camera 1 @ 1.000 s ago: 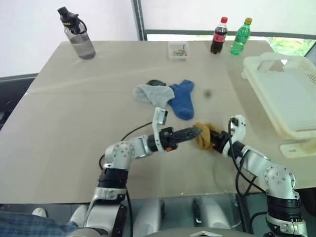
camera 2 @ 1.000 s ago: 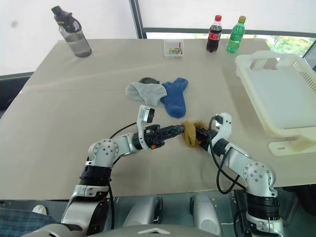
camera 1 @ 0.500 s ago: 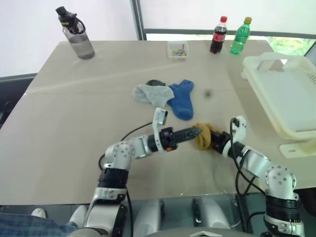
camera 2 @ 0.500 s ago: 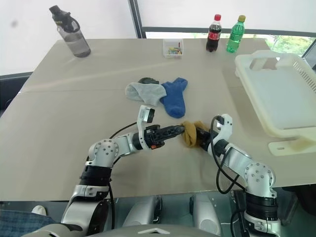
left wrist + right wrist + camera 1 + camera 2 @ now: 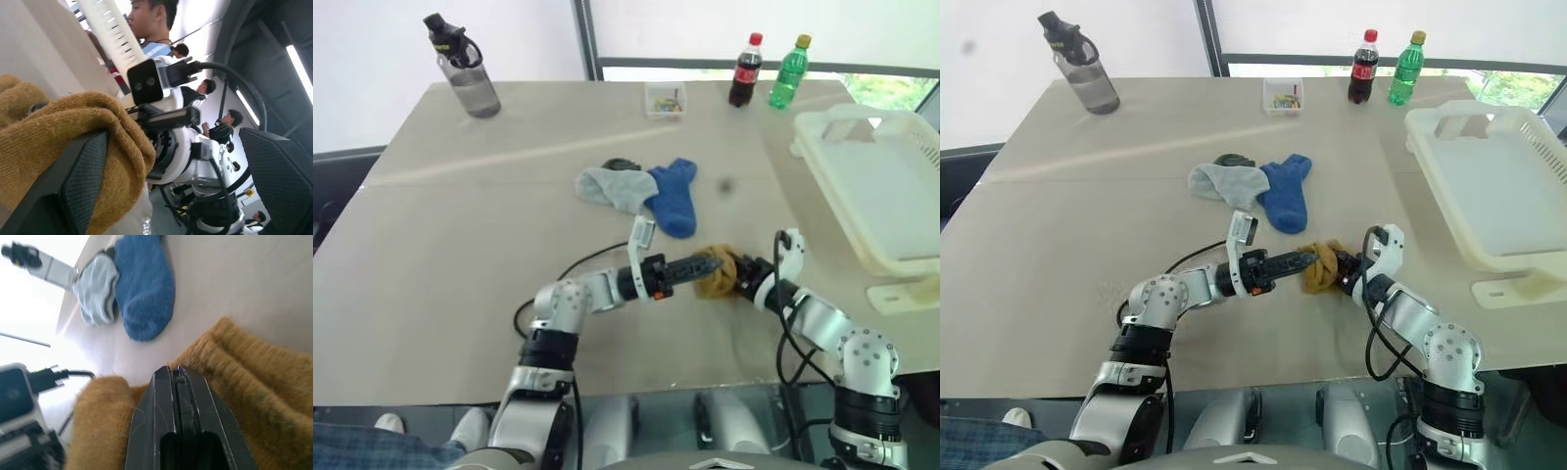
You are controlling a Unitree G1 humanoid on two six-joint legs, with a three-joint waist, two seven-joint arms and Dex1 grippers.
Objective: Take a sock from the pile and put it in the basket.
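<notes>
A mustard-yellow sock (image 5: 716, 273) of thick, fuzzy knit lies bunched in a soft lump on the smooth beige counter (image 5: 460, 235), squeezed between the two end effectors. The right end effector (image 5: 741, 276) comes at it from the basket side; in its wrist view the two black fingers (image 5: 178, 401) are pressed flat together, buried in the yellow folds. The left end effector (image 5: 703, 265) meets the lump from the opposite side, its textured pads (image 5: 80, 181) spread wide, one under the knit and the other clear of it. Beyond both end effectors lies the pile (image 5: 641, 191): a bright blue sock, a pale grey one and a scrap of dark fabric, lying limp and flat. The basket (image 5: 879, 186), rigid cream plastic with slotted walls, sits just outside the right end effector.
</notes>
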